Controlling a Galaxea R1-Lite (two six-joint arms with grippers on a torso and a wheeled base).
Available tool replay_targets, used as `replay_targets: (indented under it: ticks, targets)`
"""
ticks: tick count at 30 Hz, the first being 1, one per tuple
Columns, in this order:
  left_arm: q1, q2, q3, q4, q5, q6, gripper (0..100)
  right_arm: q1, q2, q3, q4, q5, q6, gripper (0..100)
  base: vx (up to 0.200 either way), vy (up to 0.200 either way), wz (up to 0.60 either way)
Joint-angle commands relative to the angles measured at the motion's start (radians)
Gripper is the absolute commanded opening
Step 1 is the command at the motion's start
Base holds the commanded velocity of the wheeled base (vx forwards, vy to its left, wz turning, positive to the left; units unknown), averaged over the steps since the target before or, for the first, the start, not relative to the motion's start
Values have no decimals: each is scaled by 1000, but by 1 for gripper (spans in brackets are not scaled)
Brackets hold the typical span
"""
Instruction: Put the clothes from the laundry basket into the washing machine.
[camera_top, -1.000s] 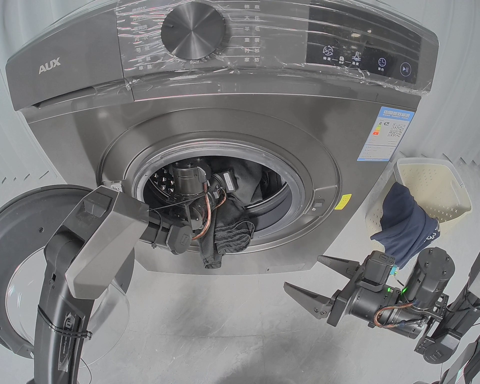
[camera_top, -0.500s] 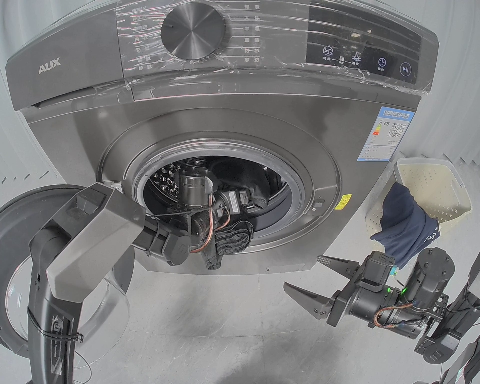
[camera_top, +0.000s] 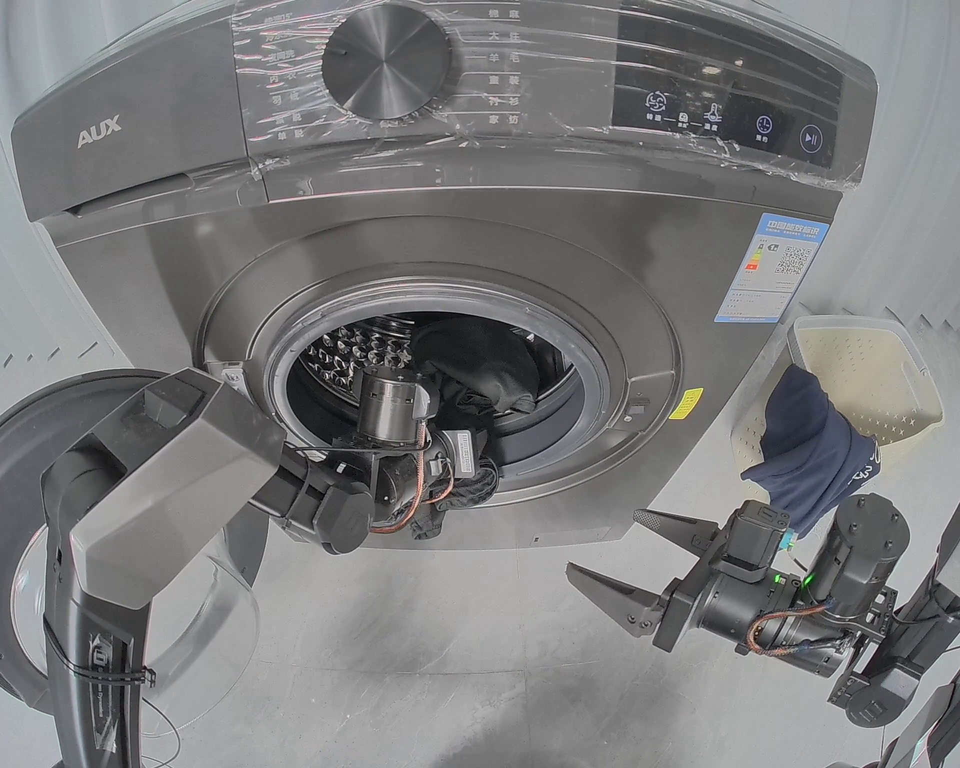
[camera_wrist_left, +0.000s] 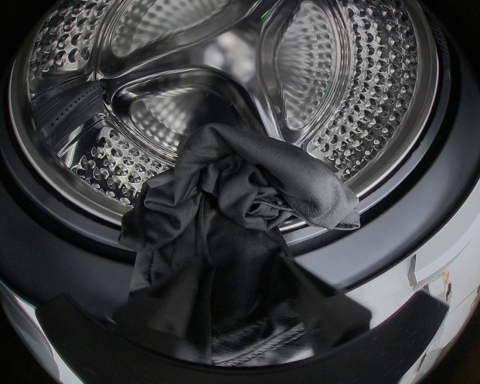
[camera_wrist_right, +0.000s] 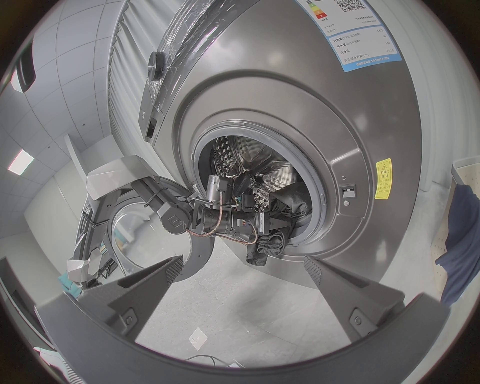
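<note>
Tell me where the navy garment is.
Head view, robot's right: the navy garment hangs over the rim of the laundry basket, beside the washing machine.

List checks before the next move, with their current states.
1. Door open: ok.
2. Black garment fully inside drum: not ok, part hangs out over the seal.
3. Left gripper released: ok.
4. Right gripper open: ok.
5. Navy garment reachable at basket: likely ok, draped over the rim.
</note>
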Motion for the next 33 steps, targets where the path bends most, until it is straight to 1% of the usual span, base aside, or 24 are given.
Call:
replay_targets:
  ticks: [1,4,6,8,10,11,12,15,18,19,22,23,24,25,26,27,29,30,31,33]
  targets:
    - [-1,11,-12,0,-1,0,0,1,0,-4,-1,1,0,100,0,0,0]
    - [-2,23,-41,-6,-1,-3,0,1,1,-4,-1,1,0,100,0,0,0]
    - [-1,48,-96,-14,2,-9,0,1,3,-4,-1,1,0,100,0,0,0]
    - [2,63,-147,-20,10,-20,0,1,1,-6,-1,1,0,100,0,0,0]
    - [11,88,-210,-34,21,-37,0,1,0,-6,-1,1,0,100,0,0,0]
    - [11,88,-210,-34,21,-37,0,1,0,-6,-1,1,0,100,0,0,0]
    - [21,106,-260,-54,38,-46,0,1,0,-7,-1,1,0,100,0,0,0]
    - [33,145,-348,-77,62,-48,0,1,0,-12,-1,1,0,100,0,0,0]
    - [42,168,-411,-89,74,-49,0,1,0,-13,-1,1,0,100,0,0,0]
    - [45,177,-446,-94,77,-56,0,1,0,-13,-1,1,0,100,0,0,0]
    - [47,175,-458,-95,77,-66,0,-1,0,-13,-2,1,0,100,0,0,0]
    - [45,172,-458,-94,77,-71,100,-1,0,-16,-1,1,0,100,0,0,0]
    - [45,169,-455,-94,77,-80,100,-1,0,-18,-1,1,0,100,0,0,0]
    - [45,169,-455,-94,77,-80,100,-1,0,-18,-1,1,0,100,0,0,0]
    - [41,160,-441,-84,77,-95,100,1,0,-18,-1,1,0,100,0,0,0]
    - [36,138,-418,-77,77,-98,100,1,0,-18,-1,1,0,100,0,0,0]
    - [31,102,-362,-58,77,-98,100,1,0,-18,-1,1,0,100,0,0,0]
    - [21,63,-303,-20,71,-98,100,1,0,-18,-1,1,0,100,0,0,0]
    - [13,43,-271,8,61,-98,100,1,0,-18,-1,1,0,100,0,0,0]
    - [10,23,-231,41,57,-95,100,1,0,-18,-1,1,0,100,0,0,0]
